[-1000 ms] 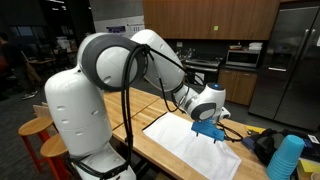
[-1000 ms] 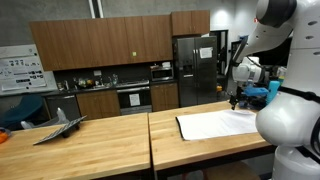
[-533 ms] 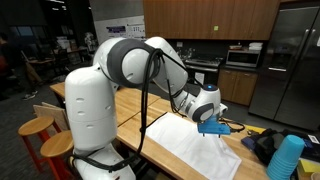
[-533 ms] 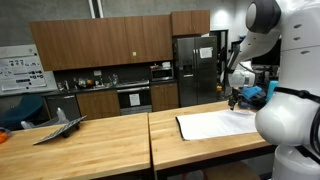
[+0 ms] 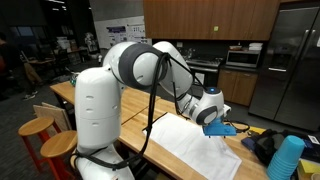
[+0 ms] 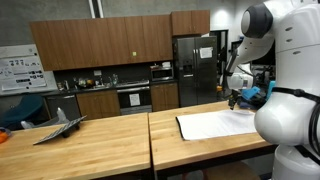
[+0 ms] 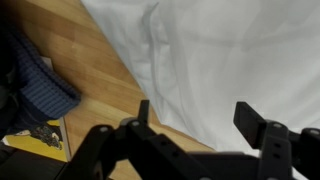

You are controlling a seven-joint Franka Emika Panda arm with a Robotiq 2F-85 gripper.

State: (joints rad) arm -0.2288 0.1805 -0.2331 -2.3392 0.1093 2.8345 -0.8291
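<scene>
– Fingers (image 7: 252, 120) first: how do they stand?

– Wide apart, with nothing between them. In the wrist view the left tip hangs over the border where the white cloth (image 7: 235, 50) gives way to bare tabletop (image 7: 105, 85), the right one over the cloth. Whether they brush the fabric I cannot tell, but nothing is pinched.

– What has changed over the last second?

– Mostly the arm (image 5: 140, 65). Its body has swung round, and the fingers (image 5: 222, 128) have slid a little outward along the cloth (image 5: 190, 150), from above its surface toward the edge that faces the clutter. In the exterior view from across the room the fingers (image 6: 240, 97) have hardly moved and sit at the far end of the sheet (image 6: 215, 125).

– Has the cloth itself moved?

– Not that I can see. It lies spread flat on the tabletop (image 6: 100, 135), with soft creases near the fingers, and its outline matches the earlier pictures.

– What is next to it?

– A heap of dark blue fabric (image 7: 40, 85) lies on the wood just beside that edge, apart from the cloth. A stack of blue cups (image 5: 287, 155) stands farther off.

– So what do you make of it?

– My reading is that this was a repositioning. The fingers are now by the cloth's corner, and they are spread wide enough to take a fold. No grip has been made, so the cloth is as yet untouched work.
</scene>
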